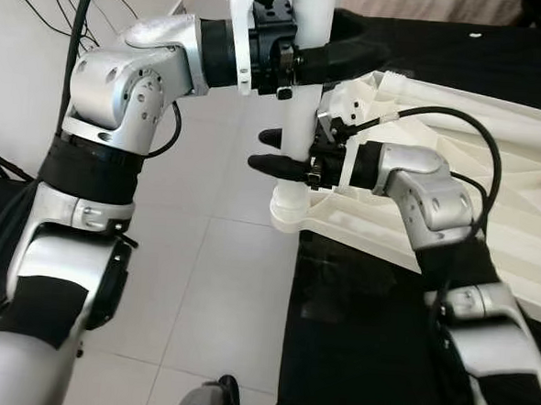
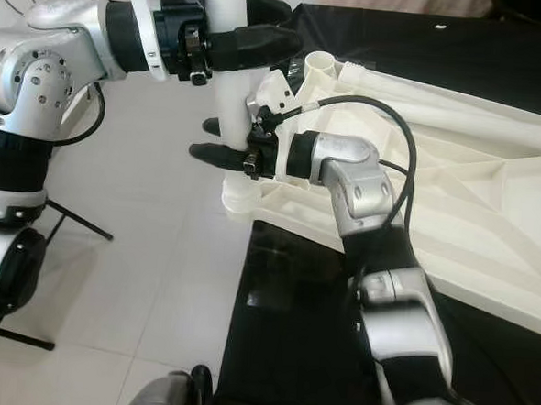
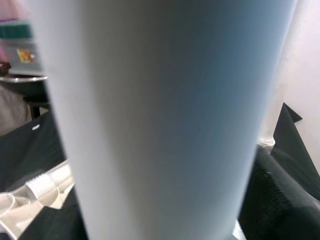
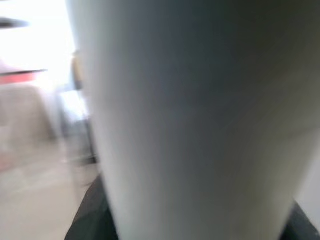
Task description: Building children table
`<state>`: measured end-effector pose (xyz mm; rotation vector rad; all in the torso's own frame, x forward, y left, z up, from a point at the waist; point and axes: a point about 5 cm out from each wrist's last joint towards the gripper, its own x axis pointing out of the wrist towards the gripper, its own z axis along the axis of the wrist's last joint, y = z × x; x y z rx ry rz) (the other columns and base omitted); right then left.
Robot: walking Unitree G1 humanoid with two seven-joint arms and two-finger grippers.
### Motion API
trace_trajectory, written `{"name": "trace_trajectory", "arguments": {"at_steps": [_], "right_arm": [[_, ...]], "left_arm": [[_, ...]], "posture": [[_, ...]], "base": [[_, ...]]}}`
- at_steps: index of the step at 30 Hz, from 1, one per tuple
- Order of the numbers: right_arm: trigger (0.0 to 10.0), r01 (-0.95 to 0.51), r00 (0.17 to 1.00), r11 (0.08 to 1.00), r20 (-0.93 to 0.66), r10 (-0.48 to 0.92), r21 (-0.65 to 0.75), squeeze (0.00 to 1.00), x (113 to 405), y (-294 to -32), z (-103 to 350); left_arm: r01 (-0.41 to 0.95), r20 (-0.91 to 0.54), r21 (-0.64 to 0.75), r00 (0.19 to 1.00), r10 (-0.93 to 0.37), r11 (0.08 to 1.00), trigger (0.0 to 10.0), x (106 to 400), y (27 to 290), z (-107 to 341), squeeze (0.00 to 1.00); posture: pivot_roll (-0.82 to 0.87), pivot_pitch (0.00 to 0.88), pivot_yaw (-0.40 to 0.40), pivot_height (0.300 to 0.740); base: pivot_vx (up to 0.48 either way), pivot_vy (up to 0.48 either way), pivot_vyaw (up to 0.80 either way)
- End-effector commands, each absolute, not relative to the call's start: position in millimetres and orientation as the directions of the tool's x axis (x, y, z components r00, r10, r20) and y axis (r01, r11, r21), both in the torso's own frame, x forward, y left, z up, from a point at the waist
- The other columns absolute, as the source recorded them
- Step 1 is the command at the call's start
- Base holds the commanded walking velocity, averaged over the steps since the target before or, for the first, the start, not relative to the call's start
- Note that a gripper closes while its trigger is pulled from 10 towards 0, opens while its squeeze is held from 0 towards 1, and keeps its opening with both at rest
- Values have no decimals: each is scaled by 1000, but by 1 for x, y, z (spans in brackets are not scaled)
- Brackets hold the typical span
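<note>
A white round table leg stands upright with its foot in the corner socket of the upside-down white plastic tabletop. My left gripper reaches in from the left and is shut on the leg high up. Lower down, just above the socket, my right gripper is shut on the same leg, its black fingertips sticking out past the leg to the left. The leg looms very close in the left wrist view. In the right wrist view the leg is blurred.
The tabletop lies on a black cloth that covers a table to the right. Pale floor tiles lie to the left. Black cables run at the upper left. A dark stand leg crosses the tiles at the left.
</note>
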<state>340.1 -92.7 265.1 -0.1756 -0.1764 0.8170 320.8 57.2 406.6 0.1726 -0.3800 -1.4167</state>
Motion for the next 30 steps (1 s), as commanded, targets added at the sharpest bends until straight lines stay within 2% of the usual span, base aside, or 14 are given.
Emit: {"name": "trace_trajectory", "arguments": {"at_steps": [1,3,5,13,18,19,20,21,30], "right_arm": [[0,-468,883,871,-71,463,-147,0,340,-113,229],[0,-434,899,898,-97,427,-67,0,330,-111,219],[0,-429,900,902,-107,423,-47,0,328,-110,215],[0,-391,920,917,-48,389,-73,0,337,-110,232],[0,-326,945,943,-39,324,-62,0,327,-106,236],[0,-315,949,947,-40,313,-57,0,324,-105,237],[0,-315,949,947,-40,313,-57,0,324,-105,237],[0,-310,951,949,-39,308,-53,0,322,-105,237],[0,-319,948,946,-21,318,-63,0,322,-104,240]], "left_arm": [[924,109,377,19,-994,59,10000,311,40,410,0],[923,99,381,20,-995,56,10000,313,41,410,0],[924,96,379,18,-995,54,10000,313,42,409,0],[923,79,384,-1,-997,29,10000,306,40,408,0],[923,70,383,-1,-998,26,10000,306,38,406,0],[925,69,379,-8,-998,18,8667,306,38,405,0],[925,69,379,-8,-998,18,8667,306,38,405,0],[927,68,376,-12,-998,15,0,305,37,405,0],[929,77,370,-21,-997,9,0,306,37,406,0]], "posture": [[132,283,58,740],[115,278,66,740],[115,278,66,740],[115,271,60,740],[115,270,62,740],[114,270,63,740],[114,270,63,740],[113,268,64,740],[108,259,66,740]], "base": [[0,0,0],[0,0,0],[0,0,0],[0,0,0],[0,0,0],[0,0,0],[0,0,0],[0,0,0],[0,0,0]]}}
